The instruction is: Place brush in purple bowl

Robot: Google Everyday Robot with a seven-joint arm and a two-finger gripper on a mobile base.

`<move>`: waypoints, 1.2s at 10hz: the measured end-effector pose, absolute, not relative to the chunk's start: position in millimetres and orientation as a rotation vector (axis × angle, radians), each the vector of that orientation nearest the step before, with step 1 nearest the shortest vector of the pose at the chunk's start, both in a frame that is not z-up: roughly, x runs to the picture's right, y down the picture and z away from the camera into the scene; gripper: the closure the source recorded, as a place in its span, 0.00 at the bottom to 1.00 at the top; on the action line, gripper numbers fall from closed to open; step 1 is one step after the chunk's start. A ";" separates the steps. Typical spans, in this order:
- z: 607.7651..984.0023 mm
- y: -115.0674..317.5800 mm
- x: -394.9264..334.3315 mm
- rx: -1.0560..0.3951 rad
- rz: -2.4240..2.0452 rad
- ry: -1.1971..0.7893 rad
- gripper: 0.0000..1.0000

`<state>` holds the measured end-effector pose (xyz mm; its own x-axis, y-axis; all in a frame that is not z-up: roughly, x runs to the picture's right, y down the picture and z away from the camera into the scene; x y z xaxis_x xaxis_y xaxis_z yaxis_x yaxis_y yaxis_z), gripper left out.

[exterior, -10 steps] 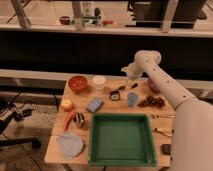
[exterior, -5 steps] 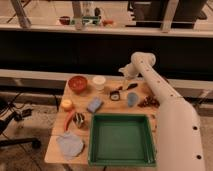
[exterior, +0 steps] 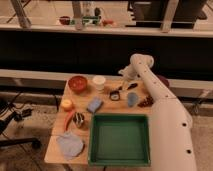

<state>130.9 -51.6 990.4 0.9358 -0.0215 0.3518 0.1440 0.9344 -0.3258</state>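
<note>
Beyond the far rim of the green tray (exterior: 120, 116), the brush (exterior: 116, 93) lies flat on the bench (exterior: 54, 152); just past it hangs the pincer (exterior: 125, 77), fingers apart and empty, while the purple bowl (exterior: 163, 80) peeks out beyond the tray's far right corner

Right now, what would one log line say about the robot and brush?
gripper: open, near table's far edge | brush: on table, not held | purple bowl: partly hidden by arm
</note>
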 end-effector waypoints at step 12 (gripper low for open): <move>1016.6 -23.6 130.6 -0.491 -0.103 -0.369 0.20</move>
<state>130.6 -23.6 1016.6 0.9290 -0.0091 0.3699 0.1844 0.8781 -0.4415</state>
